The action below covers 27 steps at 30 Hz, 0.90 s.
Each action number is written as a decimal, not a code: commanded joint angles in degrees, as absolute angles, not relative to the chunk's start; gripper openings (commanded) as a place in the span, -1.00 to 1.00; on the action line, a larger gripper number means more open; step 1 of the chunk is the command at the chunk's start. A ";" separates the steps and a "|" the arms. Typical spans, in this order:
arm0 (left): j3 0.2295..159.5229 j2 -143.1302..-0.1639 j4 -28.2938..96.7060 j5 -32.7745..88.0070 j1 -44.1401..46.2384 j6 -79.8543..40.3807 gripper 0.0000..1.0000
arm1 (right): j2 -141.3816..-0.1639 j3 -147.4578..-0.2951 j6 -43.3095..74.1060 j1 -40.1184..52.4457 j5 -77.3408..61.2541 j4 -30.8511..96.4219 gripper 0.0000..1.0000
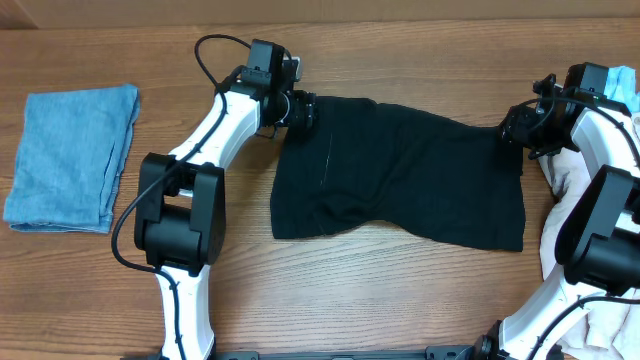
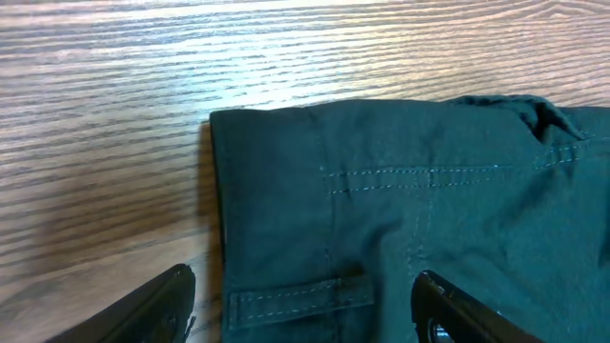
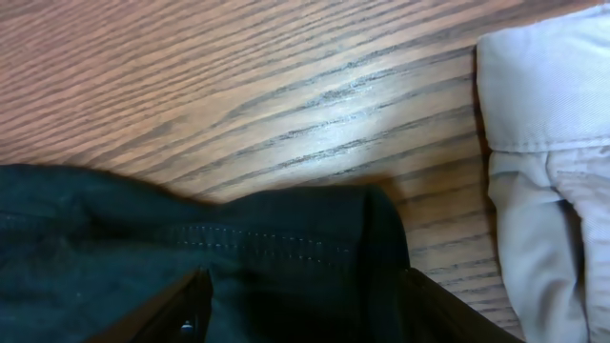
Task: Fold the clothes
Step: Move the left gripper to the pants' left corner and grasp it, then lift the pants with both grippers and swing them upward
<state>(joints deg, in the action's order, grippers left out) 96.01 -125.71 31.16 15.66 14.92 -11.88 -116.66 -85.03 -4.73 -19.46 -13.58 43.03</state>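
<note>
Black shorts (image 1: 400, 175) lie spread flat in the middle of the table, waistband toward the left. My left gripper (image 1: 305, 110) is at their far left corner. In the left wrist view it (image 2: 305, 310) is open, its fingers either side of a belt loop (image 2: 295, 297) on the waistband (image 2: 381, 191). At the far right corner sits my right gripper (image 1: 512, 130). Seen from the right wrist, it (image 3: 305, 319) is open too, with the dark leg-end corner (image 3: 315, 238) lying between the jaws. Neither gripper pinches the cloth.
A folded faded-blue garment (image 1: 70, 155) lies at the far left of the table. Beige clothes (image 1: 570, 175) are heaped beside the right arm, also visible as a beige garment (image 3: 548, 143) close to the right gripper. A light-blue piece (image 1: 622, 85) shows at the far right edge.
</note>
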 commanded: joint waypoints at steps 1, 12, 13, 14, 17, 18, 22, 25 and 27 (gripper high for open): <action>95.35 -126.32 30.55 16.51 15.55 -11.79 0.50 | -117.16 -85.56 -4.95 -19.46 -14.72 42.22 0.30; 95.55 -130.54 28.69 18.17 15.79 -12.05 -0.58 | -118.65 -85.58 -4.97 -19.46 -16.84 40.91 -0.30; 95.92 -130.45 28.84 18.85 15.77 -12.03 -0.80 | -118.63 -85.76 -4.99 -19.46 -19.29 40.38 -0.50; 96.92 -130.21 29.47 20.82 15.66 -12.03 -0.90 | -118.63 -86.37 -4.99 -19.55 -20.75 40.42 -0.65; 102.50 -127.07 34.04 23.44 15.33 -11.99 -0.92 | -116.99 -90.56 -5.02 -19.59 -21.32 43.99 -0.92; 103.79 -125.86 35.00 23.44 15.35 -11.97 -0.92 | -116.01 -91.44 -5.02 -19.59 -21.30 44.88 -0.92; 106.15 -119.85 39.46 23.90 15.35 -11.92 -0.92 | -110.41 -92.33 -4.99 -20.23 -21.10 47.22 -0.92; 106.15 -111.39 42.06 23.88 15.35 -10.59 -0.92 | -103.39 -92.40 -4.99 -20.71 -21.17 50.37 -0.92; 106.17 -105.30 43.22 23.86 15.35 -9.08 -0.92 | -98.39 -93.17 -4.99 -20.71 -21.93 53.17 -0.93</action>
<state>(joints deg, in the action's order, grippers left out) 104.22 -114.65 42.48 22.59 15.35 -11.79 -105.10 -90.39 -4.73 -20.38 -20.64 51.44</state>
